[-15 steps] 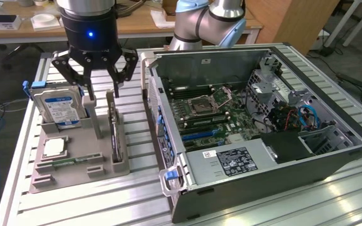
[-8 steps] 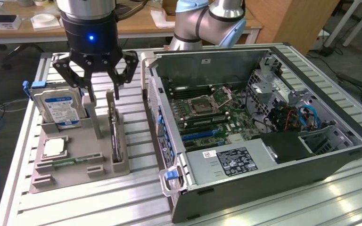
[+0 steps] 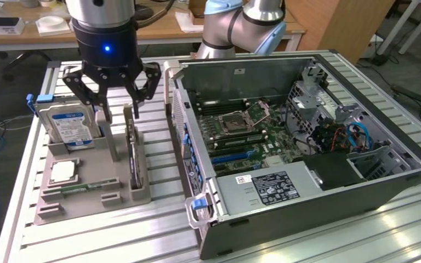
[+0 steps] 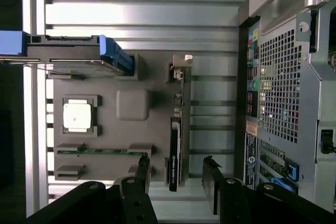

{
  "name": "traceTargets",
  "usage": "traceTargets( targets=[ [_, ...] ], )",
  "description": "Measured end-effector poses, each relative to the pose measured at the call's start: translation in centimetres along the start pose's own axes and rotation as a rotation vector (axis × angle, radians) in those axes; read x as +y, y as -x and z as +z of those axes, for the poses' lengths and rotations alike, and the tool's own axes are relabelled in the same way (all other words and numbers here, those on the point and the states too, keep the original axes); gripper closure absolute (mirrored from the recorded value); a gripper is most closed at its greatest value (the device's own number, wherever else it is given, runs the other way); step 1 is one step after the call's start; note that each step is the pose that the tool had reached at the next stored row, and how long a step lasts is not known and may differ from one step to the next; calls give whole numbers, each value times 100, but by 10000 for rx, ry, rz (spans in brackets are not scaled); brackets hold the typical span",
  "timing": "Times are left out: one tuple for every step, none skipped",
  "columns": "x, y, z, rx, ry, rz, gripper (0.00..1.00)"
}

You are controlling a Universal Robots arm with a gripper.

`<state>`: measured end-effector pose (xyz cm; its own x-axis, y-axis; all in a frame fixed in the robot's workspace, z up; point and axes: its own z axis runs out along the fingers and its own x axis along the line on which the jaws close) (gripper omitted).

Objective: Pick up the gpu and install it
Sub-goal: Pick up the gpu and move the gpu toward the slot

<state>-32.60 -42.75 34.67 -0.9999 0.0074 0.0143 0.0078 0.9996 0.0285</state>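
Gpu (image 4: 174, 153) (thin dark card) stands edgewise below spread black fingers (image 4: 210, 182).

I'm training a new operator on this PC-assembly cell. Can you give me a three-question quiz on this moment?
1. True or false: the gripper is clamped on the gpu.
2. What stands upright in the tray beside the gpu? A) hard drive B) fan C) power supply
3. Fill in: the processor chip lies ___ in the tray.
Key: 1 false, it hangs open over the gpu; 2 A; 3 flat.
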Motion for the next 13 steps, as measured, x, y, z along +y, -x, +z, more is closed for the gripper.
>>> traceTargets(
  targets=[
    [-1, 0, 6, 1, 0, 1, 47],
    [-2, 0, 13, 0, 0, 0, 47],
    [-3, 0, 20, 0, 0, 0, 47],
    [-5, 1, 26, 0, 0, -1, 47],
    [-7, 1, 32, -1, 0, 0, 47],
    [-8, 1, 37, 0, -1, 0, 47],
    [-9, 1, 43, 0, -1, 1, 47],
    [-11, 1, 50, -1, -1, 0, 47],
    [-12, 1, 55, 0, -1, 0, 47],
    [-13, 1, 60, 0, -1, 1, 47],
    [-15, 1, 67, 0, -1, 0, 47],
    [-16, 1, 73, 0, -1, 0, 47],
    [-17, 1, 78, -1, -1, 0, 47]
  ],
)
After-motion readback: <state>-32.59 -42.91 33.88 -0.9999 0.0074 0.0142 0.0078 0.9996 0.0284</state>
